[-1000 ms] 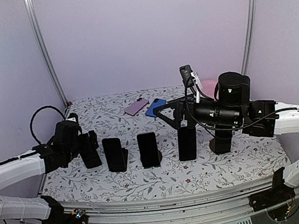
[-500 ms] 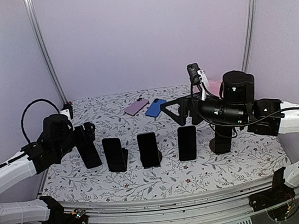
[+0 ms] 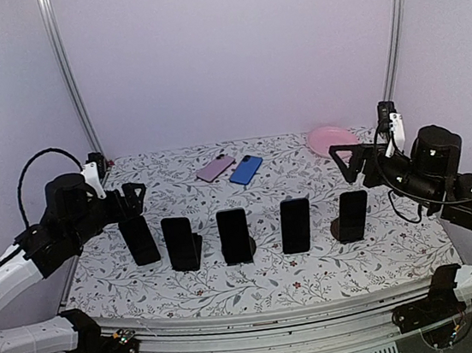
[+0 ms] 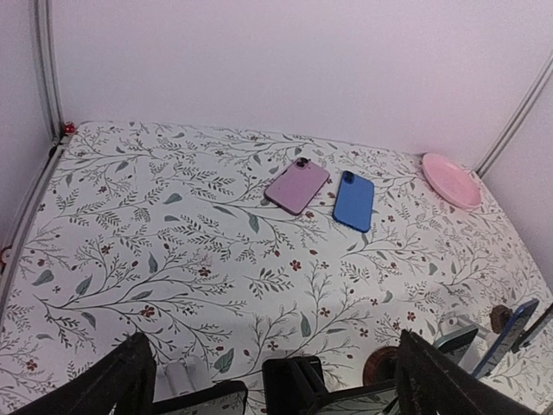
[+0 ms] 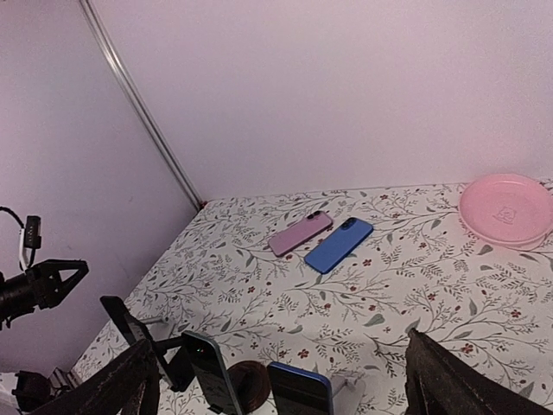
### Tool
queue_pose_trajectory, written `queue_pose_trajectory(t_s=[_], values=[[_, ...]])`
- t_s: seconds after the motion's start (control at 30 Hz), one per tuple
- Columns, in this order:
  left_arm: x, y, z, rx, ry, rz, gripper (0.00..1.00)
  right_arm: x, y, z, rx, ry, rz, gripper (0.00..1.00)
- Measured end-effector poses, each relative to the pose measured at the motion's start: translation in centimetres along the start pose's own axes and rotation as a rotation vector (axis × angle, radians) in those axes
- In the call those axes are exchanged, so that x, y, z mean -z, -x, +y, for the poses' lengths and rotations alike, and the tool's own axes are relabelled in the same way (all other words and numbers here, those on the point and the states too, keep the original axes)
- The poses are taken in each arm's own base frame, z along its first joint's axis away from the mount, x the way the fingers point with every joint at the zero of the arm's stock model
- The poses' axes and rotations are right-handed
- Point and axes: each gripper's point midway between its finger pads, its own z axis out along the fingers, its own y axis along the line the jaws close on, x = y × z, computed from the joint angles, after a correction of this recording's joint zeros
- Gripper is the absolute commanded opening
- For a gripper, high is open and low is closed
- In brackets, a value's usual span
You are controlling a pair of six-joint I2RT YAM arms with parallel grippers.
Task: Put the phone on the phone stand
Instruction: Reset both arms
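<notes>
Two flat handsets, the pink phone (image 3: pixel 215 169) and blue phone (image 3: pixel 245 169), lie well beyond both spread, empty jaws; I'd pinch the long edges squarely.

Five dark phones (image 3: pixel 233 233) stand propped in a row (screens black); a lilac phone (image 3: pixel 215 169) and a blue phone (image 3: pixel 245 169) lie flat behind.

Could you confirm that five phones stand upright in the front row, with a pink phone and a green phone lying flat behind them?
Not quite: the left wrist view shows a blue phone, not a green one. It lies flat beside the pink phone, behind the five upright phones.
</notes>
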Motion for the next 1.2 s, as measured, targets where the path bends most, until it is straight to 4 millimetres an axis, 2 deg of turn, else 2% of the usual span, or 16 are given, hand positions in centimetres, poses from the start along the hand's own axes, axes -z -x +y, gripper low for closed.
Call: queue_pose_trajectory(t_s=[0.23, 0.43, 0.7, 0.93, 1.07, 1.2], values=[[1.4, 1.5, -1.6, -0.004, -0.083, -0.007, 0.97, 3.8, 1.7, -2.5, 0.011, -0.09, -0.069, 0.99], [2.5, 1.3, -1.5, -0.01, -0.099, 0.015, 0.97, 6.1, 1.0, -4.3, 0.018, -0.145, -0.049, 0.99], [6.2, 2.2, -0.8, -0.004, -0.127, -0.027, 0.97, 7.7, -1.4, -7.4, 0.04, -0.275, 0.035, 0.99], [9.8, 3.4, -0.1, 0.009, -0.163, -0.117, 0.97, 9.3, -1.3, -8.8, 0.042, -0.353, 0.06, 0.99], [10.9, 3.7, 0.1, 0.007, -0.172, -0.147, 0.97, 10.8, -0.1, -9.8, -0.006, -0.414, 0.028, 0.99], [12.0, 4.2, 0.2, 0.011, -0.19, -0.184, 0.97, 12.7, 0.1, -10.5, -0.032, -0.397, -0.033, 0.99]])
